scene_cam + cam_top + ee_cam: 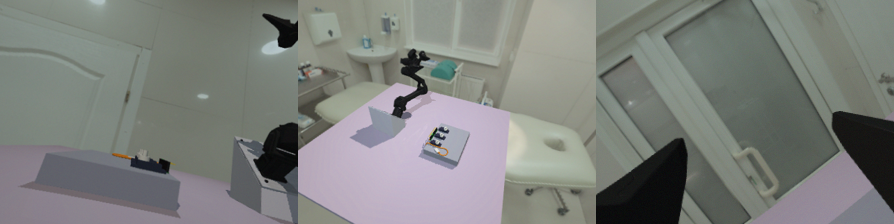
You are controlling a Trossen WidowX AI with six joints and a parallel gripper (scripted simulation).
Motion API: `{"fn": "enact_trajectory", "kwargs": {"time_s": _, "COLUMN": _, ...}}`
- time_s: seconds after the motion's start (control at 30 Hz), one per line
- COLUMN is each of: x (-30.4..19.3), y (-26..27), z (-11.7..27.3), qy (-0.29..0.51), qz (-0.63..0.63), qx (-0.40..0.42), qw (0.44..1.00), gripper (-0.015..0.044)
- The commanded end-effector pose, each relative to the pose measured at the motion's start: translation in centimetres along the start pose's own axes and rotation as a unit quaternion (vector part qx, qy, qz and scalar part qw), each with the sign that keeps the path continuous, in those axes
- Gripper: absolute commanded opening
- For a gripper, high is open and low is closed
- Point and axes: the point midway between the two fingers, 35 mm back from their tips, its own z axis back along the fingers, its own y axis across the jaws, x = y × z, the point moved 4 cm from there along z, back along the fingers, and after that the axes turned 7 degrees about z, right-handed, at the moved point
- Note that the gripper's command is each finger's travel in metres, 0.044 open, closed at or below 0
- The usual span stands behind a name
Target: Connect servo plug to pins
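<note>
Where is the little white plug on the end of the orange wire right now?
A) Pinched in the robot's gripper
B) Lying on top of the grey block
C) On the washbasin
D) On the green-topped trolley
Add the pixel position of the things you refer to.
B: the white plug (437, 150) lies on the grey block (456, 139) (104, 181), beside the loop of orange wire (448, 152).
</note>
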Motion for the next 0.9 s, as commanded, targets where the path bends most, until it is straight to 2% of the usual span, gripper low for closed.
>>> {"fn": "enact_trajectory", "kwargs": {"time_s": 0.0, "x": 0.0, "y": 0.0, "z": 0.0, "qy": 0.000, "qz": 0.000, "qx": 0.001, "qw": 1.000, "gripper": 0.0374}}
{"fn": "enact_trajectory", "kwargs": {"time_s": 0.33, "x": 0.0, "y": 0.6, "z": -1.3, "qy": 0.009, "qz": 0.038, "qx": 0.057, "qw": 0.998, "gripper": 0.0115}}
{"fn": "enact_trajectory", "kwargs": {"time_s": 0.87, "x": -0.5, "y": 1.6, "z": -4.6, "qy": -0.002, "qz": 0.112, "qx": 0.161, "qw": 0.981, "gripper": 0.0115}}
